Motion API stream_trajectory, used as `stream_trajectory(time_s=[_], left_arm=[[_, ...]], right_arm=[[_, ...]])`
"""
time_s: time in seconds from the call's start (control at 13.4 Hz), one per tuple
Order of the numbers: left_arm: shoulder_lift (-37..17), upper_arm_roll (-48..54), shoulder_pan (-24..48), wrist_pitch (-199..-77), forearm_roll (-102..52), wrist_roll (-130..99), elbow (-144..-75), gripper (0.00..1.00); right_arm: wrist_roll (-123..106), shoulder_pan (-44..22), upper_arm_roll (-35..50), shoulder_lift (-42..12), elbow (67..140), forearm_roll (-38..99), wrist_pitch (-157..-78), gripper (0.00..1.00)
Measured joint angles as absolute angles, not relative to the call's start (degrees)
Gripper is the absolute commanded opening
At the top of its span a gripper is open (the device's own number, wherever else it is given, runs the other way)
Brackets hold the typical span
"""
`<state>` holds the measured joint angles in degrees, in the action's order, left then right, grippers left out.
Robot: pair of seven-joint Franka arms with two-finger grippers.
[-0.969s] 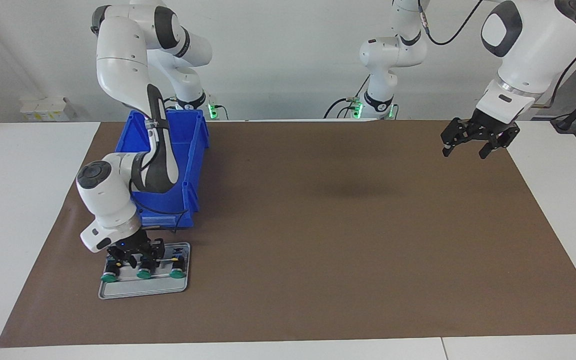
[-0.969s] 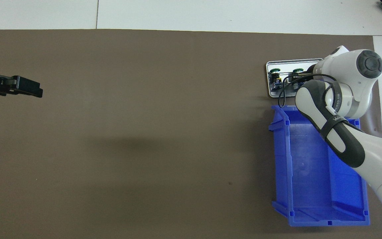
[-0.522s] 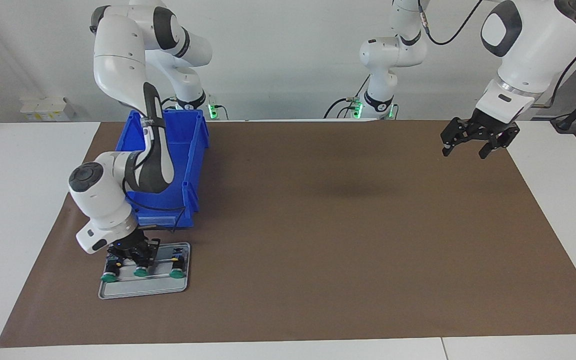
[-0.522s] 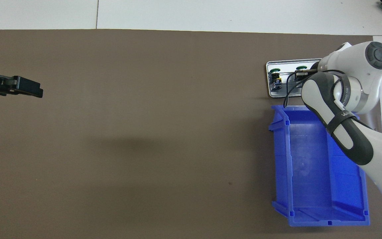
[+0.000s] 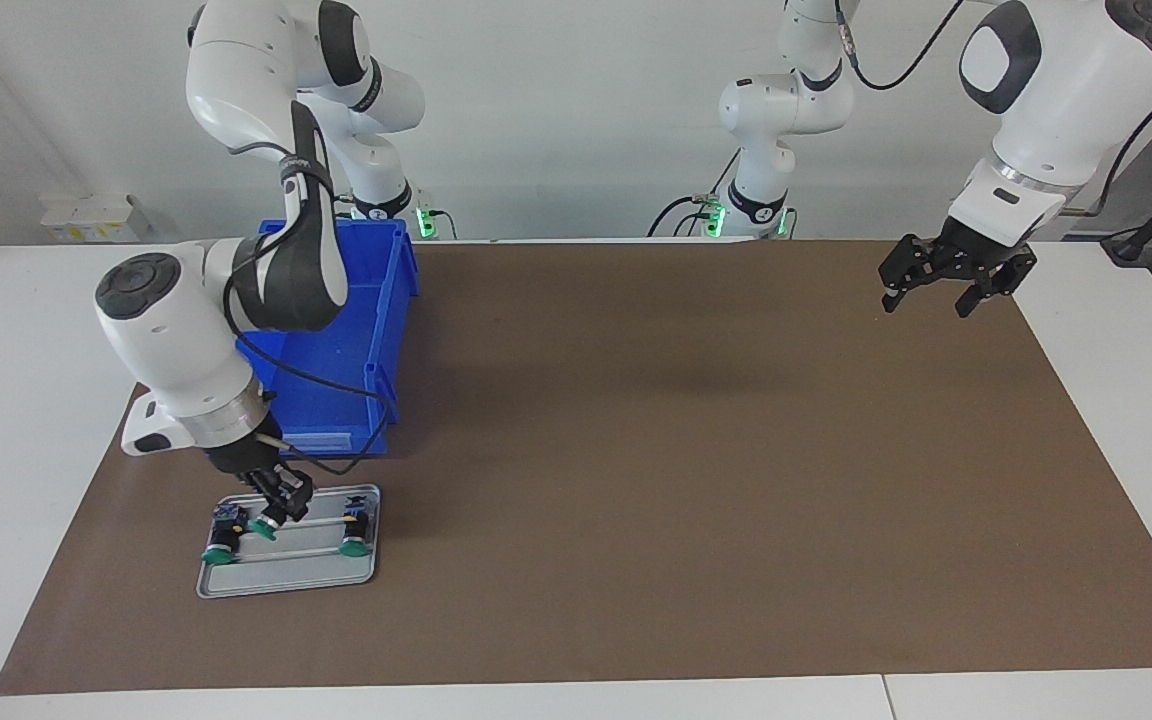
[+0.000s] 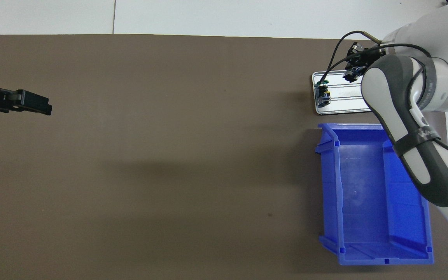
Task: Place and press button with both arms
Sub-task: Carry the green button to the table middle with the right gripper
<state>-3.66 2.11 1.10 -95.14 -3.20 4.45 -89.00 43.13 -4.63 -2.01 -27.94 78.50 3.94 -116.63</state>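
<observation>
Right gripper (image 5: 273, 517) clamped on the middle green-capped push-button (image 5: 261, 528), lifted just above the grey metal tray (image 5: 286, 578); left gripper (image 5: 946, 290) open, waiting.

Overhead view: the right arm (image 6: 410, 116) covers part of the metal tray (image 6: 340, 109) and one corner of the blue bin (image 6: 364, 194); the frame edge crops the left end effector (image 6: 33, 104).
</observation>
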Motion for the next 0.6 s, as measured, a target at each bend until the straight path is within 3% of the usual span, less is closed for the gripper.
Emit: stream_trajectory(time_s=[0.6], left_arm=[[-3.6, 2.3, 1.2, -97.3, -3.2, 9.6, -89.7, 1.0]], right_arm=[[96.1, -24.3, -1.6, -26.8, 78.4, 0.1, -113.4, 0.0]])
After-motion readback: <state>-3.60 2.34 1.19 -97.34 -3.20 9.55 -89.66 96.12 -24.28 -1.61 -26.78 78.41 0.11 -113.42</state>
